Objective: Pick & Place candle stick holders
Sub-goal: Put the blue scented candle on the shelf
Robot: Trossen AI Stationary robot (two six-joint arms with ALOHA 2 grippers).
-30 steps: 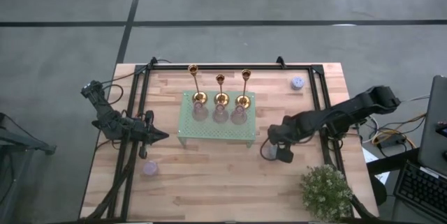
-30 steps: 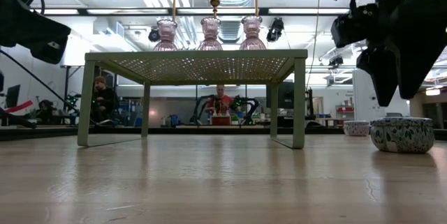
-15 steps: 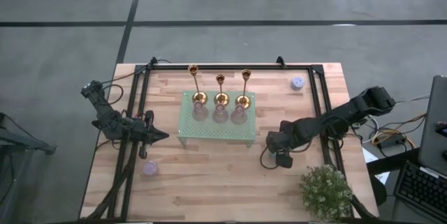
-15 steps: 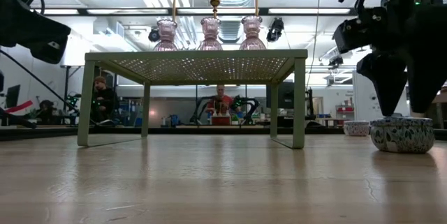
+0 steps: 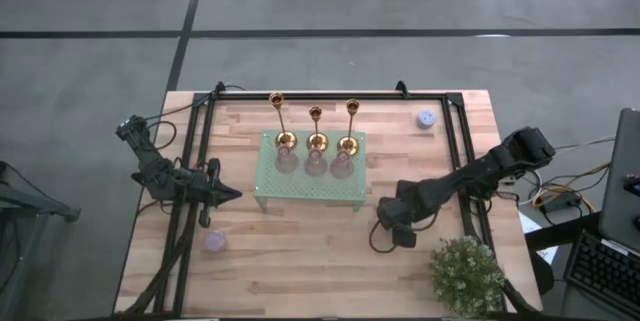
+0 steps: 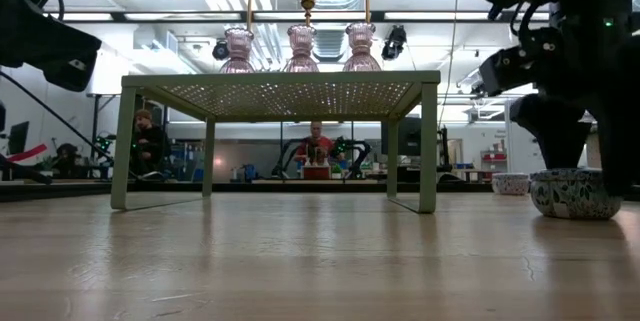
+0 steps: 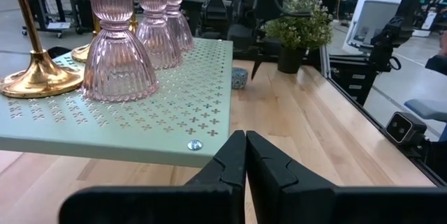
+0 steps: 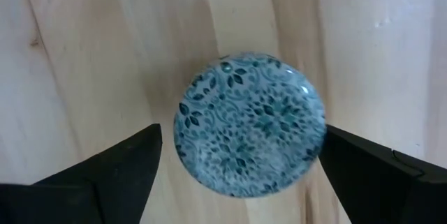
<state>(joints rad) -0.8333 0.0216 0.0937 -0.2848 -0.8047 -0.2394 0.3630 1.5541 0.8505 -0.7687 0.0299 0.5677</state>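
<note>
Three gold candle stick holders [image 5: 316, 129] stand by their round bases along the far edge of a green perforated stand [image 5: 310, 183]. Two gold bases show in the left wrist view. My right gripper [image 5: 392, 233] points down, open, right of the stand. Its fingers [image 8: 133, 161] stand on either side of a small round blue patterned piece [image 8: 250, 123] that sits on the table, also seen in the low view [image 6: 573, 193]. My left gripper [image 5: 232, 195] waits shut, level, left of the stand.
Three pink glass holders [image 7: 115, 56] stand on the stand in front of the gold ones. A lavender piece [image 5: 215, 241] lies near the table's left front, another small piece [image 5: 426, 118] at the far right. A potted plant [image 5: 467, 274] stands at the near right corner.
My right gripper has come down and toward the table's near edge, staying open. Its fingers now stand low on either side of the blue patterned piece, where before they hung above it.
</note>
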